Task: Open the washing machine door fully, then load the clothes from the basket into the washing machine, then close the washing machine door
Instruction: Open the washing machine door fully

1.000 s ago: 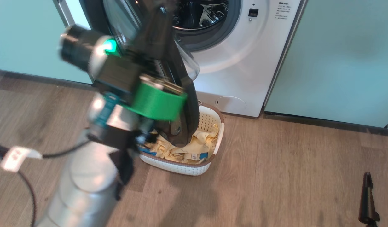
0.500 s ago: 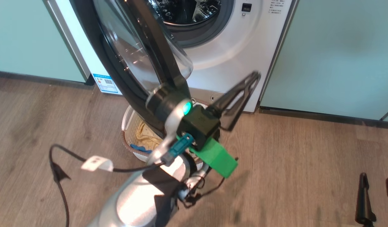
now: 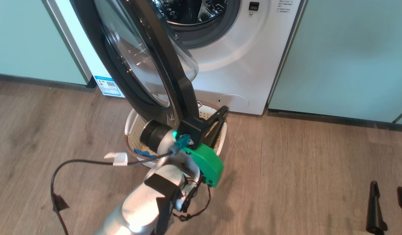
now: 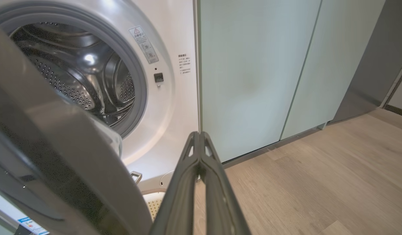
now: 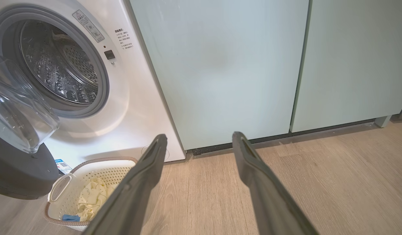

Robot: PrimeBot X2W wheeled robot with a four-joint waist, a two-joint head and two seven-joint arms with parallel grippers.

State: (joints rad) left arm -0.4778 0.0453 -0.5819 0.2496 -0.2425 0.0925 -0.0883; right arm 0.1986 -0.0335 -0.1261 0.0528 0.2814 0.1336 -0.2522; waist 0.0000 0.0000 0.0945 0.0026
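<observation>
A: Right end effector (image 3: pixel 386 186)?
B: Spread wide, empty, well apart from the washing machine door (image 3: pixel 184 91).
A: Left end effector (image 3: pixel 224 109)?
B: Pinched shut, empty, just beside the door's lower edge, on its right.
A: Clothes (image 5: pixel 90 195)?
B: In the basket (image 5: pixel 99 160), under the door's overhang. Probably calls for swinging the door further leftward first. Drum (image 3: pixel 194 13) beyond.
</observation>
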